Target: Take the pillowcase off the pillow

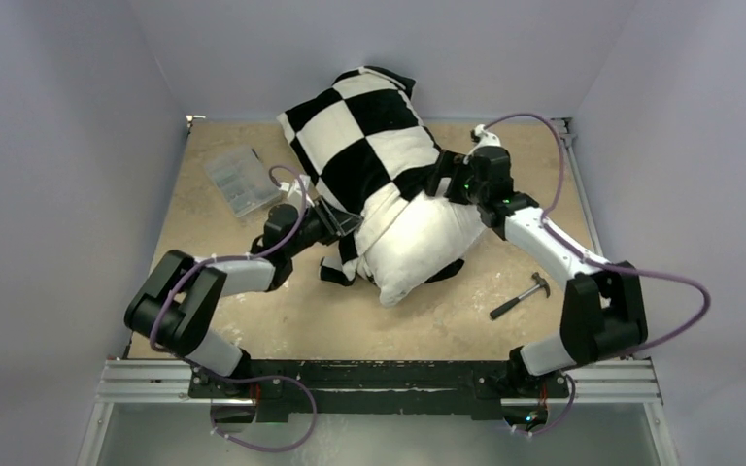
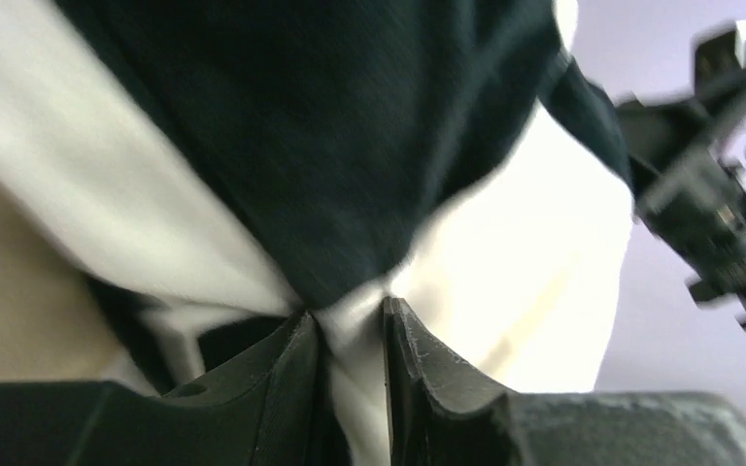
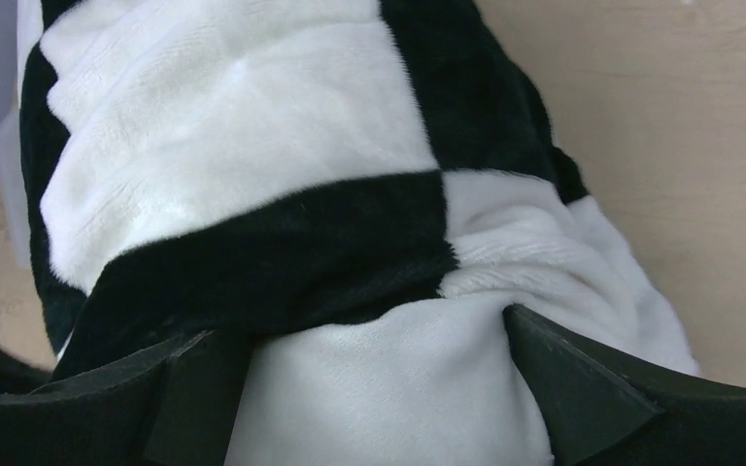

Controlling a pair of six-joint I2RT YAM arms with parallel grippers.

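Observation:
The black-and-white checkered pillowcase covers the far part of the pillow, and the plain white pillow sticks out of it toward me. My left gripper is at the case's left hem. In the left wrist view this gripper is closing on a white fold of the pillowcase. My right gripper is at the pillow's right side by the hem. Its jaws stand wide open, with the pillow's smooth white bulge filling the gap under the pillowcase edge.
A clear plastic box lies at the back left of the table. A hammer lies at the front right, near my right arm. Pale lavender walls close in the table on three sides. The right arm shows past the pillow in the left wrist view.

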